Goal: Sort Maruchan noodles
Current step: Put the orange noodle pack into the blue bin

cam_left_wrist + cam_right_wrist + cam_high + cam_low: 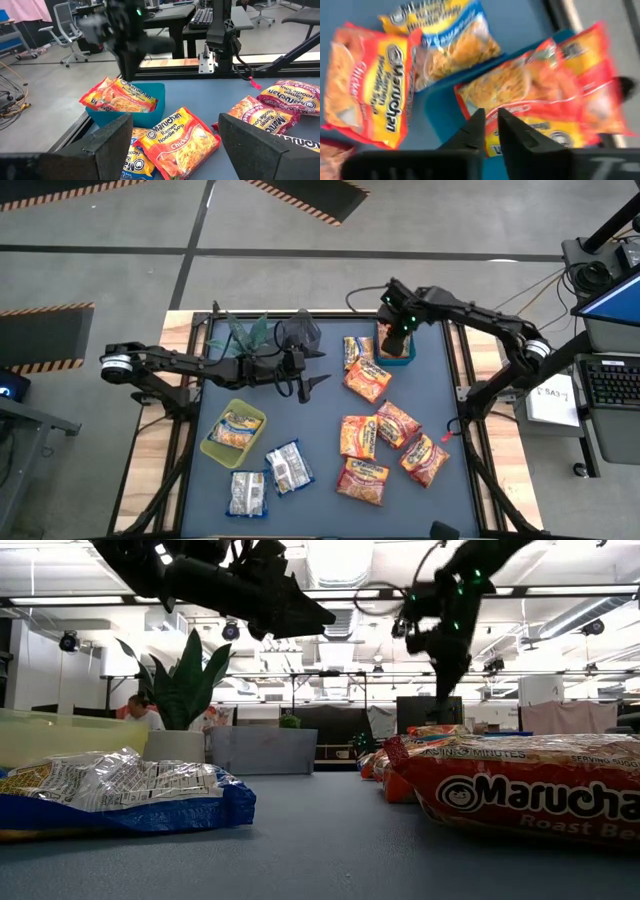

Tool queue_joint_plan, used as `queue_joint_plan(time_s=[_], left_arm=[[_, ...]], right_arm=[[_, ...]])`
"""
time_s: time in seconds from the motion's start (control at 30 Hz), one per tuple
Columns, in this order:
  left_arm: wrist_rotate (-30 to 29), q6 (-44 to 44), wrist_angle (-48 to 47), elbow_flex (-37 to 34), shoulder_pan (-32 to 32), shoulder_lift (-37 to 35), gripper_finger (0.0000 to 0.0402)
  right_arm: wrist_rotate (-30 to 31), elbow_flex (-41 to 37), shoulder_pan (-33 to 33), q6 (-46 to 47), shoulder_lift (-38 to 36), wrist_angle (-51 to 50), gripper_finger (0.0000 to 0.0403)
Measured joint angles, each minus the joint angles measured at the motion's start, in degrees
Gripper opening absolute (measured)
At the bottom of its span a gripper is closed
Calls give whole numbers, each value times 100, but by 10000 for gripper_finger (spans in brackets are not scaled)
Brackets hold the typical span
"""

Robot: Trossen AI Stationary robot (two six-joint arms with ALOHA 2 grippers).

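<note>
Maruchan noodles [367,381] in crinkly orange-red, yellow-blue and silver packets: roughly a dozen across tabletop [320,470]. Right gripper [490,131] nearly closed over blue bin [396,358]; left gripper [170,142] spread wide.

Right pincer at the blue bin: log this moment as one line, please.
right pincer: shut, above orange packet in blue bin | left pincer: open, mid-table, empty | yellow bin: one packet inside

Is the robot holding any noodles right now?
No. The right tool is nearly shut and empty above an orange packet lying in the blue bin. The left tool is open and empty.
</note>
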Motion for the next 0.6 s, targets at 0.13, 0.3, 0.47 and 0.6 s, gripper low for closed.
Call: queue_joint_plan(time_s=[0.13, 0.3, 0.47, 0.6], left_arm=[[2, -33, -64, 0, 0, 0, 276], [2, -36, -95, 0, 0, 2, 276], [2, -36, -95, 0, 0, 2, 276], [2, -34, -113, 0, 0, 2, 276]], right_arm=[[-5, -820, 0, 24, -18, 622, 11], [355, -1510, 0, 124, 80, 1344, 9], [959, -1845, -24, 134, 211, 1911, 9], [1087, -2010, -28, 133, 239, 2498, 9]])
